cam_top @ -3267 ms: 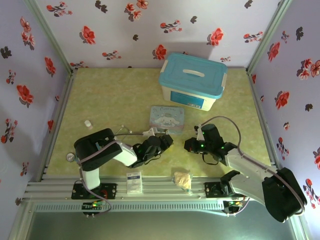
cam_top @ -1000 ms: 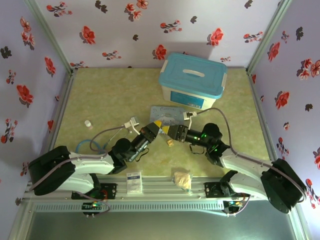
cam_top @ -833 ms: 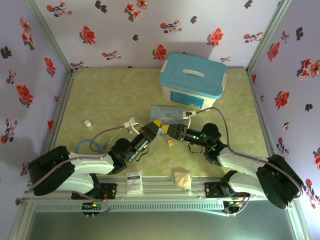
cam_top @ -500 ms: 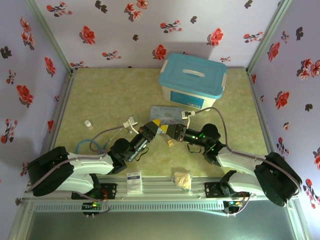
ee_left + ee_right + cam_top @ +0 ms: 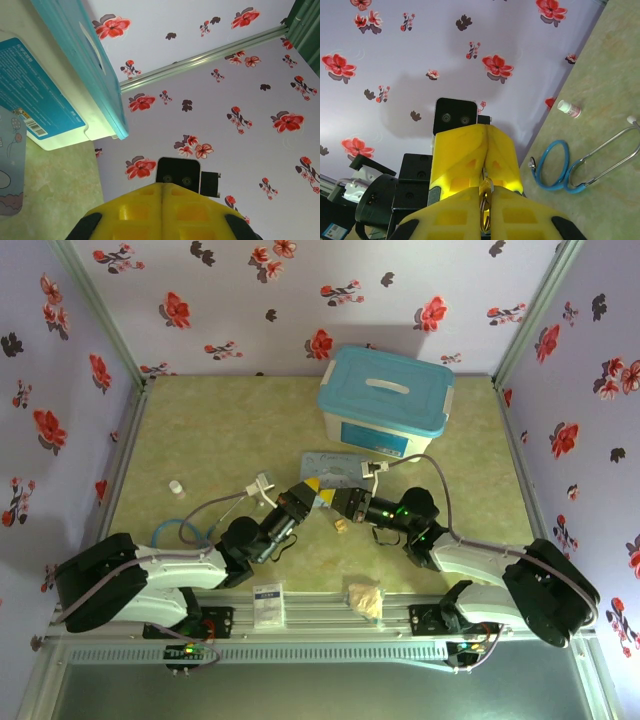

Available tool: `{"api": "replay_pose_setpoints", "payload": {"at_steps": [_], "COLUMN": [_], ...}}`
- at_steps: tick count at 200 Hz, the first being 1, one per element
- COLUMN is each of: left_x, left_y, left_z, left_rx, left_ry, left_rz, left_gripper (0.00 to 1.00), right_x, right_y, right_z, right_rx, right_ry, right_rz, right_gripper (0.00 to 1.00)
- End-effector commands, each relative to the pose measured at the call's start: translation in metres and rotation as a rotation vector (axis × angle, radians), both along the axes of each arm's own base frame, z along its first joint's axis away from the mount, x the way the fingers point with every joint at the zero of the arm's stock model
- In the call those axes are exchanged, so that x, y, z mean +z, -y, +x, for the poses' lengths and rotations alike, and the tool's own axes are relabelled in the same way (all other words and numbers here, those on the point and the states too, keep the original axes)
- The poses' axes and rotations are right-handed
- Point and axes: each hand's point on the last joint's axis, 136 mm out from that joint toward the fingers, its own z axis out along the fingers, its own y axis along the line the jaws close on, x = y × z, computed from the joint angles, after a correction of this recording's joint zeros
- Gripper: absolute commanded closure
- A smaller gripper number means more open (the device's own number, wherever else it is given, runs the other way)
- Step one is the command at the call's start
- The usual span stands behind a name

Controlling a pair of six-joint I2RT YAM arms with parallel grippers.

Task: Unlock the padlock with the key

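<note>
Step in hand: the two arms meet tip to tip just below the centre of the top view, apparently passing the key from one to the other; the padlock doesn't look unlocked yet, as far as I can judge.
Left gripper: yellow fingers pressed together, low centre of the left wrist view; what they pinch is hidden between them.
Right gripper: fingers closed on a thin silver ring or loop, seen at the bottom centre of the right wrist view.
Padlock or key: the ring seems to belong to the key; it sits right at the seam where the two fingertip pairs touch.
Small tan item: lies on the mat just below the meeting tips, apart from both; too small to name.
Next move: likely the end of the handover, later a fine alignment of key with keyhole, then a twist; the right hold needs to stay firm as the left lets go, with very small wrist corrections.
Risk: the part is tiny and could slip or drop.
</note>
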Motion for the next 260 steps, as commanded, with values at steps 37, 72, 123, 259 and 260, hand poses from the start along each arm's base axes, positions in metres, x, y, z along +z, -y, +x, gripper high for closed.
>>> {"api": "replay_pose_setpoints", "payload": {"at_steps": [37,72,123,259,260], "left_x": [0.007,0.002,-0.014,-0.137,-0.137], "left_y": [-0.004,-0.008,-0.023,0.038,0.039], "left_z": [0.0,0.0,0.002,-0.011,-0.01], "left_rx": [0.008,0.023,0.085,-0.263,-0.265], "left_ry": [-0.018,-0.005,-0.018,-0.107,-0.109], "left_rz": [-0.068,-0.038,0.077,0.71,0.708], "left_gripper": [1.0,0.85,0.42,0.41,0.41], "right_x": [0.018,0.007,-0.024,-0.149,-0.149], "right_y": [-0.003,0.0,0.013,0.106,0.106], "right_z": [0.007,0.007,0.004,-0.006,-0.006], "right_rx": [-0.029,-0.049,-0.094,-0.254,-0.254], "right_ry": [0.049,0.03,-0.014,-0.296,-0.295], "right_rz": [0.042,0.001,-0.169,-0.784,-0.782], "right_gripper": [1.0,1.0,1.0,1.0,1.0]}}
